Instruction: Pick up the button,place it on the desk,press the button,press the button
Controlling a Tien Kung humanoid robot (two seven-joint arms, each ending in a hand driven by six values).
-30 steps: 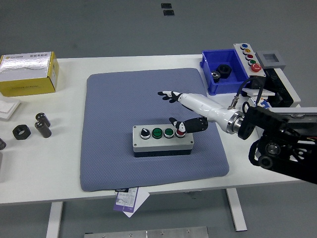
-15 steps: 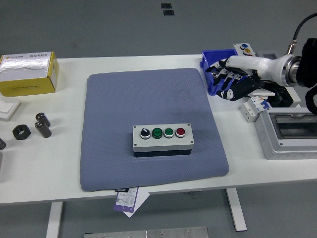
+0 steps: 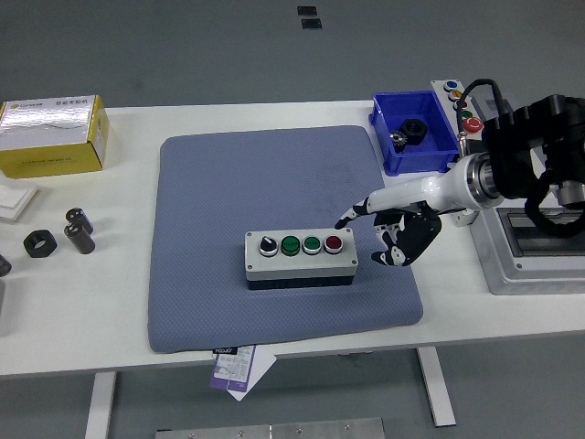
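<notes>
White-and-black right hand (image 3: 388,233) has swung back from the blue bin (image 3: 416,137) to hover just right of the grey button box (image 3: 300,257), index finger extended and the others curled in, holding nothing; the box sits on the blue-grey mat (image 3: 274,183) on the tabletop (image 3: 128,274), so a second press looks imminent

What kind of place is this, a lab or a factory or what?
Probably a robotics lab or test bench for industrial parts. A robot hand hovers over a grey mat beside a button box, with a blue bin of metal parts and loose nuts on a white table.
</notes>
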